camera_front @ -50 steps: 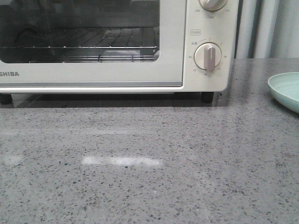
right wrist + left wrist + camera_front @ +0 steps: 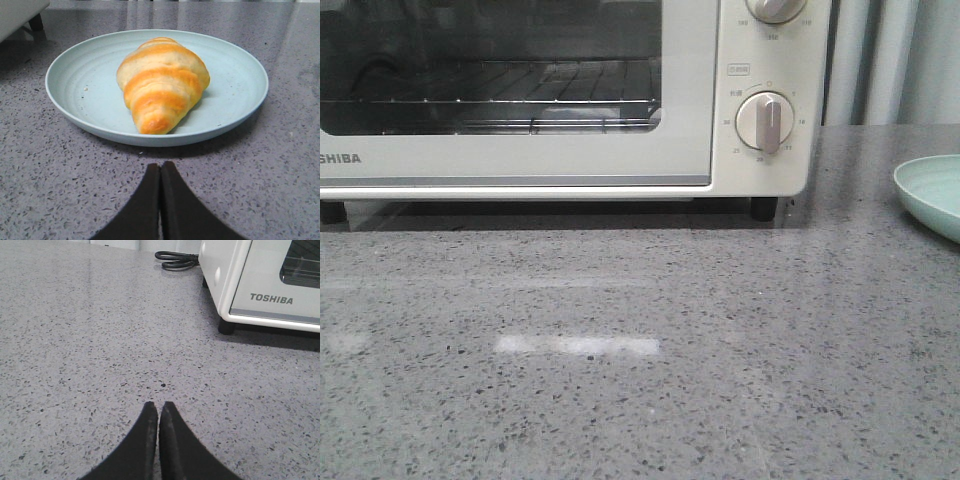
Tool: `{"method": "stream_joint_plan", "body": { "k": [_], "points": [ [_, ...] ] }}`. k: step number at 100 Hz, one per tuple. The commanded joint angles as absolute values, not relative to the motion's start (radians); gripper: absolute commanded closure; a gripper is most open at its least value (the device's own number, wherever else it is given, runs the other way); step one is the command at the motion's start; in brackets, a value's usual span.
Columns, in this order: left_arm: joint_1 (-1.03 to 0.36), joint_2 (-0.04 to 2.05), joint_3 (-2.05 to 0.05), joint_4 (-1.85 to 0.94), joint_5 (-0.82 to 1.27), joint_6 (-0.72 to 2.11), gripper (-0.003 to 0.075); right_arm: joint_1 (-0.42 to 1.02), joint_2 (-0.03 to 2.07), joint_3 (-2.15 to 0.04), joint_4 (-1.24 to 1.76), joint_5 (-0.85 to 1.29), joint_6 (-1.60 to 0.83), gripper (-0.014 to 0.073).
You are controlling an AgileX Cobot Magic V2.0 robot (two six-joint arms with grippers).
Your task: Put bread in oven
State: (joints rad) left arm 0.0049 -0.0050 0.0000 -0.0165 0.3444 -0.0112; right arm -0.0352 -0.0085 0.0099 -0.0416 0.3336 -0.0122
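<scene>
I see the bread (image 2: 162, 82) lying on a pale green plate (image 2: 235, 87) on the speckled grey counter (image 2: 640, 350), oven (image 2: 760, 60) door closed. Right gripper (image 2: 160, 172) sits just short of the plate, fingertips pressed together, holding nothing. Left gripper (image 2: 158, 412) likewise pinched closed and empty over bare counter near the oven's corner.

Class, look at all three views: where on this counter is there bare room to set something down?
The speckled grey stone counter lies bare in front of the cream-white toaster oven, leftward of the pale green round plate. That plate is taken by the striped golden crescent bread. A coiled black cord lies beside the oven.
</scene>
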Motion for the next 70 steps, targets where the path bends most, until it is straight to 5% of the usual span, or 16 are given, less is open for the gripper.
{"method": "stream_joint_plan", "body": {
  "k": [1,41,70],
  "points": [
    [0.006,-0.034,0.025,-0.014,0.297,-0.014,0.0741,-0.035,-0.03,0.023,-0.05,0.306,-0.009,0.0669],
    [0.006,-0.034,0.025,-0.021,0.297,-0.014,0.0741,-0.035,-0.03,0.023,-0.062,0.299,-0.009,0.0668],
    [0.006,-0.034,0.025,-0.101,0.232,-0.014,0.0741,-0.035,-0.03,0.023,0.015,0.04,-0.009,0.0669]
  ]
}}
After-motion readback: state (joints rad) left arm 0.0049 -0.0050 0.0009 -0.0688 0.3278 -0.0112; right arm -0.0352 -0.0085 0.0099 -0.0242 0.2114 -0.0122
